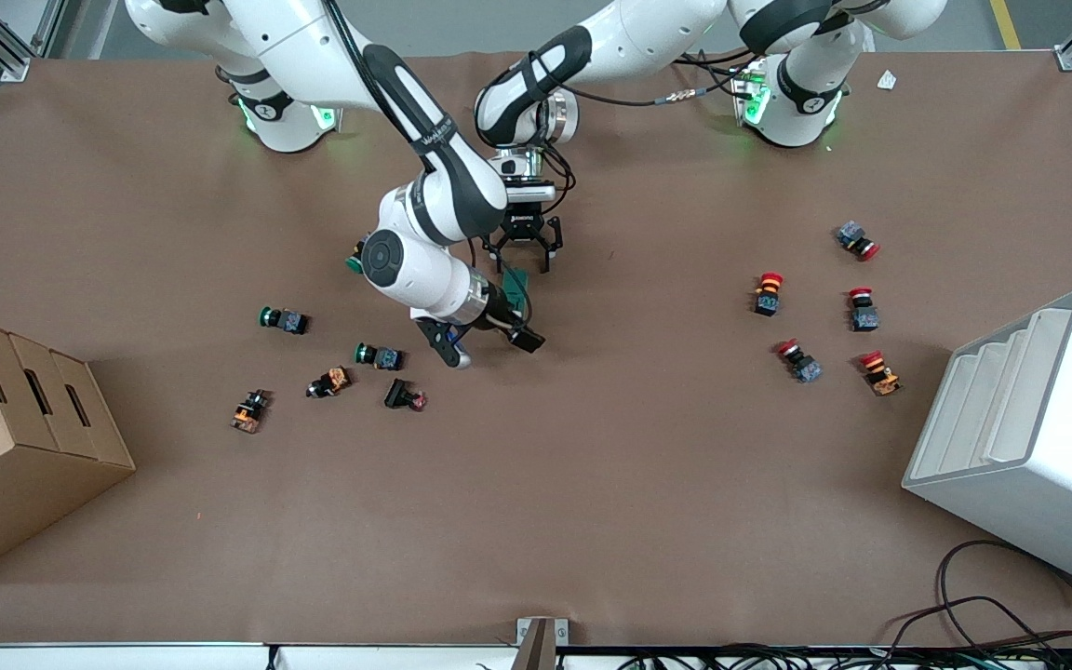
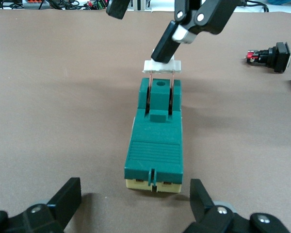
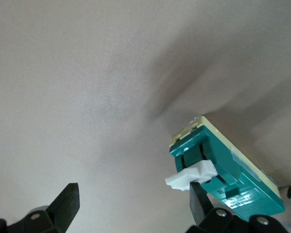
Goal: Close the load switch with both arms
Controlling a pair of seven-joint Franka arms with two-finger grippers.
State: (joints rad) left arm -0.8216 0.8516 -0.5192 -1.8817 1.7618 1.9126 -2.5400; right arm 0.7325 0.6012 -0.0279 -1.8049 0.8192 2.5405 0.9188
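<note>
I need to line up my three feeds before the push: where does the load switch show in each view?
Front view: the load switch lies mid-table, partly hidden under the right gripper.
Left wrist view: load switch at centre, its white handle touched by a right gripper finger.
Right wrist view: load switch beside one open finger.
Shared landmark: the white handle.

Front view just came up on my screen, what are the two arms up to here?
Both arms meet at the dark green rectangular load switch on the brown table. The right gripper is open, one finger touching the switch's white handle, which stands raised on its metal blades. The left gripper is open at the switch's other end, not gripping it. Red-capped push buttons lie untouched toward the left arm's end.
</note>
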